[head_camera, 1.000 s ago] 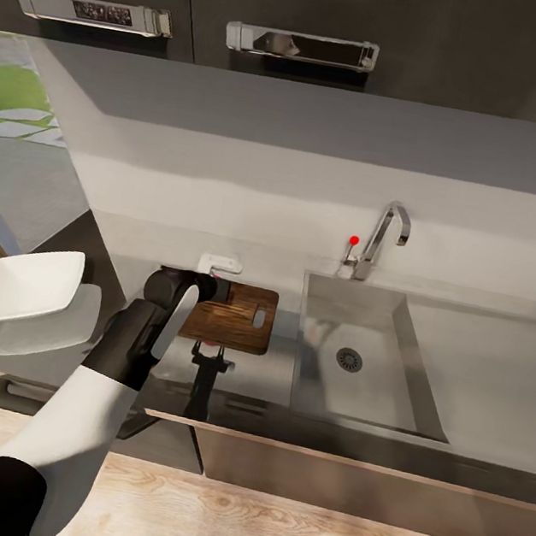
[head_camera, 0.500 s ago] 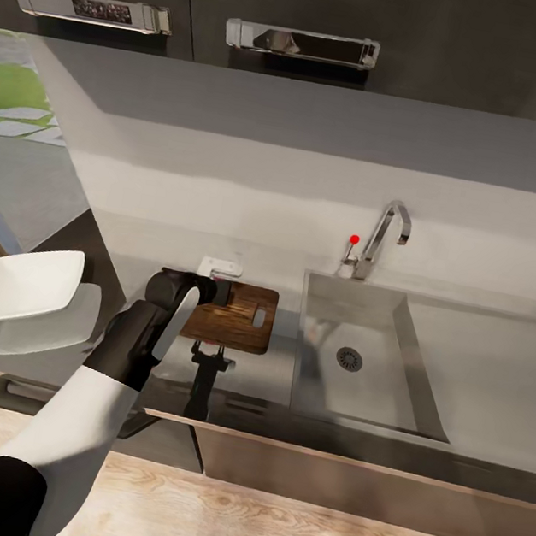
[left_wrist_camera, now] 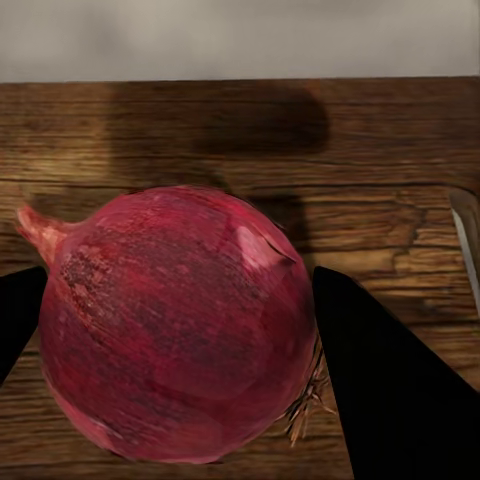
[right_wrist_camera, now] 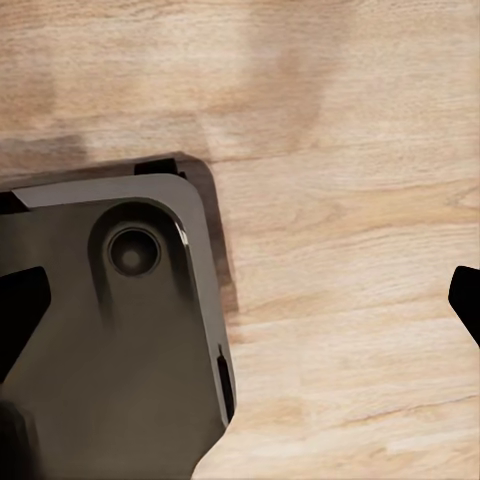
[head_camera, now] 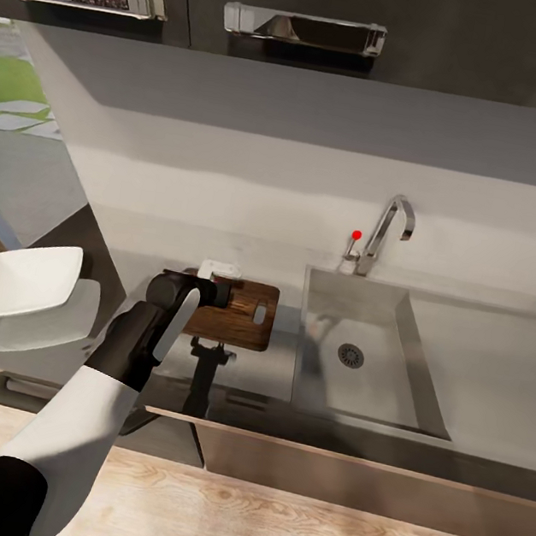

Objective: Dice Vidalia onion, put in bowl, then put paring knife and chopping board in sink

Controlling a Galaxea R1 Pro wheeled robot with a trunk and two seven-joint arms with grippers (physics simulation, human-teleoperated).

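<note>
While the Vidalia onion [left_wrist_camera: 175,325] sat whole between the left gripper's [left_wrist_camera: 180,340] dark fingers [left_wrist_camera: 385,390], they closed against its sides over the chopping board [head_camera: 239,315]. Fetching from the sink [head_camera: 349,359], at the board's three o'clock, looked done; dicing, filling the bowl [head_camera: 19,281] at nine o'clock, and sinking the tools remained. The right gripper [right_wrist_camera: 240,300] hung spread wide above the wooden floor [right_wrist_camera: 350,120].

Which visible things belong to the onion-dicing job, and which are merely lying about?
Job:
pinkish-red round onion
brown wooden chopping board
stainless-steel sink
glossy white squarish bowl
grey countertop
left claw

Lying about:
chrome cabinet handles
pale wooden floor
</note>
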